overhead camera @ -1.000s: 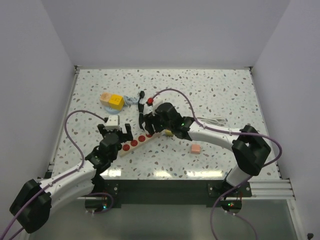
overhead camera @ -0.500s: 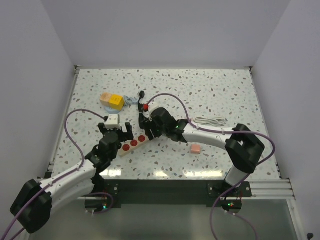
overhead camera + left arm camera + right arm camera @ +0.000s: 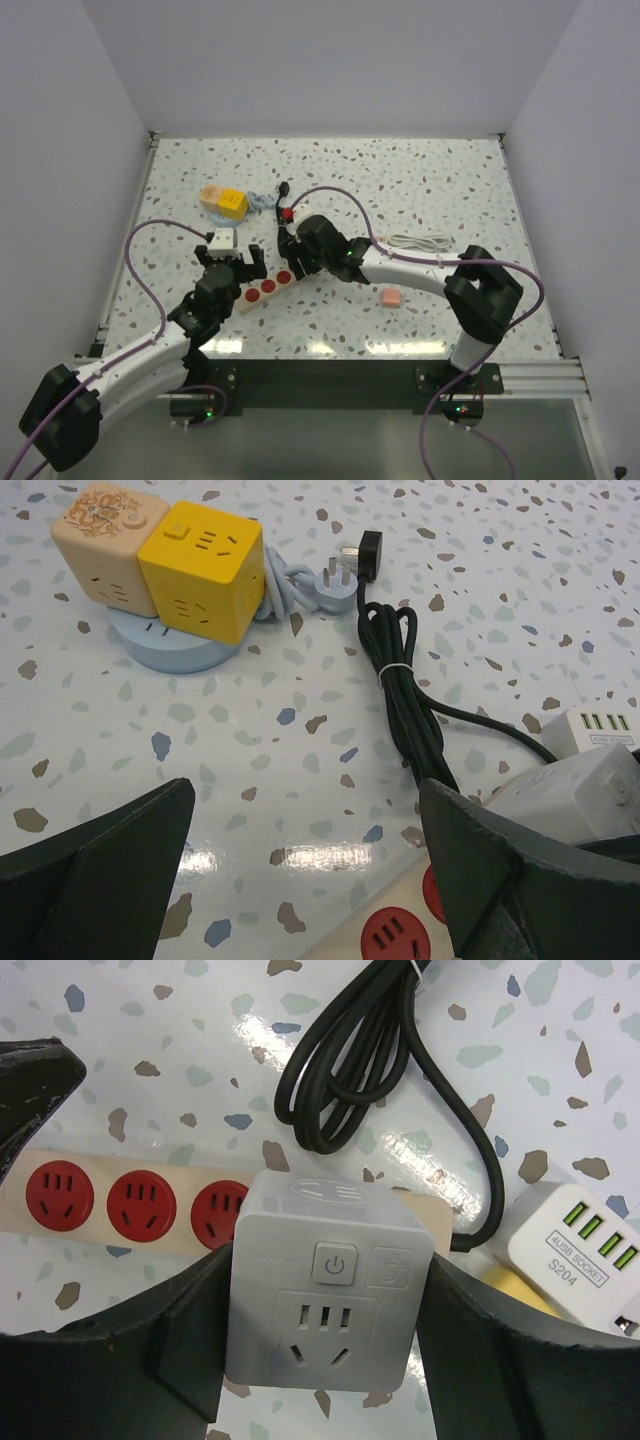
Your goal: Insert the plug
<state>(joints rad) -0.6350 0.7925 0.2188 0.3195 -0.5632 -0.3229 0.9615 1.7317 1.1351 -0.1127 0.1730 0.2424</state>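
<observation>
Your top cam sits high at the near edge, looking down on the whole table [image 3: 450, 170]. L wrist cam: low, close, facing fwd. R wrist cam: angled down, v. close on the plug [image 3: 330, 1280]. Both wrist views share strip [image 3: 395, 935] & black cord [image 3: 400, 695].

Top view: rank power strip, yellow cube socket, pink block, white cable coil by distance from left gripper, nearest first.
From the left gripper:
1. power strip, just to its right, nearer the bases.
2. yellow cube socket, straight beyond it, toward the far wall.
3. pink block, across on the right.
4. white cable coil, farther right still.
</observation>
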